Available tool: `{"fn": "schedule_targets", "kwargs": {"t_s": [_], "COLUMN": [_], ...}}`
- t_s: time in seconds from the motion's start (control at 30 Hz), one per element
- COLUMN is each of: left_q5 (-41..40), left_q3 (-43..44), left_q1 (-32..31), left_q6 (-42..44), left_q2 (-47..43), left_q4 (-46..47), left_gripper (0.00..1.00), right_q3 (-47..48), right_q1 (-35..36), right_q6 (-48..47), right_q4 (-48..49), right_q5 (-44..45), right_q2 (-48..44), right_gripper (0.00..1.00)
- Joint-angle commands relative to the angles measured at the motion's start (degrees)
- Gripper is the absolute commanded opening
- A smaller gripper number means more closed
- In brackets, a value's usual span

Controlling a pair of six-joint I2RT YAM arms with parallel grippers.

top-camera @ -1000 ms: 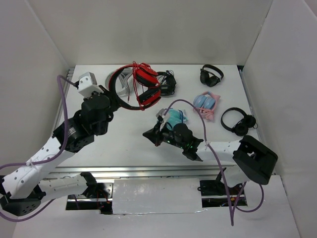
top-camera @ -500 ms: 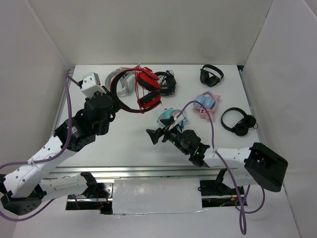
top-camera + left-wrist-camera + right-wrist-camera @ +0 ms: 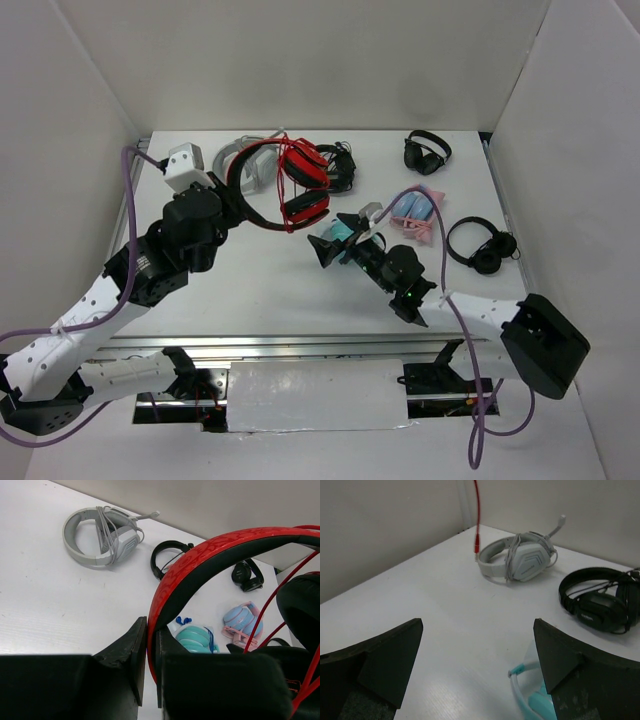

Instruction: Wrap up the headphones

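Note:
The red headphones point(image 3: 303, 183) hang above the table at the back left, with thin red cable strands running across the earcups. My left gripper point(image 3: 228, 197) is shut on their red-and-black headband point(image 3: 210, 560), and the fingers point(image 3: 137, 650) pinch the band near its middle. A black ear pad point(image 3: 300, 605) fills the right of the left wrist view. My right gripper point(image 3: 330, 248) stands open over mid-table with nothing between its fingers point(image 3: 385, 655). The loose cable end point(image 3: 476, 525) with its plug dangles far ahead of it.
A light grey headset point(image 3: 243, 160) lies at the back left, and black headphones point(image 3: 340, 165) lie behind the red ones. Teal headphones in a bag point(image 3: 540, 700) sit right by my right gripper. Blue-pink headphones point(image 3: 415, 210) and two black pairs point(image 3: 427, 150) point(image 3: 482, 245) lie to the right. White walls enclose the table.
My right gripper has opened and moved back and right, toward the teal headphones. My left gripper has shifted the red headphones slightly to the right.

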Motion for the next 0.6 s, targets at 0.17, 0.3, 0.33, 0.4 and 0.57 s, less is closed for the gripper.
{"fn": "schedule_targets", "kwargs": {"t_s": [0.17,0.3,0.33,0.4,0.57], "left_q5": [1.6,3.1,3.3,3.1,0.5], "left_q3": [3.5,4.7,4.8,4.7,4.9], "left_q1": [0.0,0.0,0.0,0.0,0.0], "left_q6": [0.0,0.5,0.6,0.7,0.2], "left_q2": [-1.3,-1.1,-1.1,-1.2,-1.4], "left_q4": [6.7,6.4,6.5,6.6,6.4], "left_gripper": [0.00,0.00,0.00,0.00,0.00], "right_q3": [8.4,12.8,14.6,16.3,14.8], "right_q1": [-4.0,-5.3,-5.6,-6.5,-5.7], "right_q6": [-1.7,-1.6,-1.3,-0.3,3.2], "right_q4": [18.6,19.2,19.2,17.0,15.5], "right_q5": [-10.6,-8.3,-8.5,-11.3,-18.1], "right_q2": [11.0,17.0,19.2,20.8,19.1], "right_gripper": [1.00,0.99,0.98,0.79,0.16]}}
